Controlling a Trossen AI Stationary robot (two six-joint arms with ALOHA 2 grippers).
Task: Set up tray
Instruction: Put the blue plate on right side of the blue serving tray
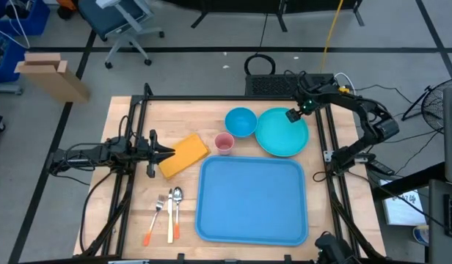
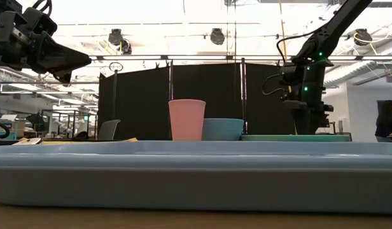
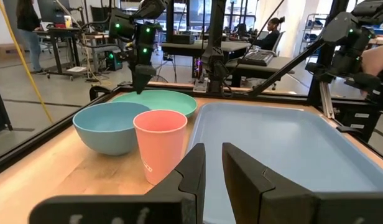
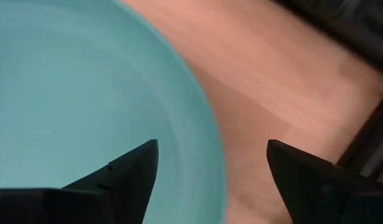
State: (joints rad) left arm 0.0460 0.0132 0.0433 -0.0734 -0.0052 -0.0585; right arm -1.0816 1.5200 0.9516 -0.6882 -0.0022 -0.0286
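Note:
The blue tray [image 1: 252,199] lies flat on the table's near middle, with nothing on it. Behind it are a teal plate [image 1: 282,132], a blue bowl [image 1: 241,122] and a pink cup [image 1: 224,144], all standing on the wood. My right gripper [image 1: 293,115] is open and points down at the plate's far rim [image 4: 210,155]. One finger is over the plate and one over the table. My left gripper [image 1: 169,152] is slightly open, hovers high [image 2: 81,61] over the left end of a folded yellow cloth [image 1: 186,155], and faces the cup [image 3: 160,146]. My right gripper comes from above, pointing down, with the teal plate's far rim [image 4: 213,180] between its open fingers [image 4: 126,171]. The plate lies flat on the table. I cannot tell whether either finger touches it.
A fork, a spoon and a knife [image 1: 167,213] lie side by side left of the tray, near the table's near edge. Black frame rails [image 1: 130,147] run along both sides of the table. Bare wood [image 1: 138,117] shows at the far left.

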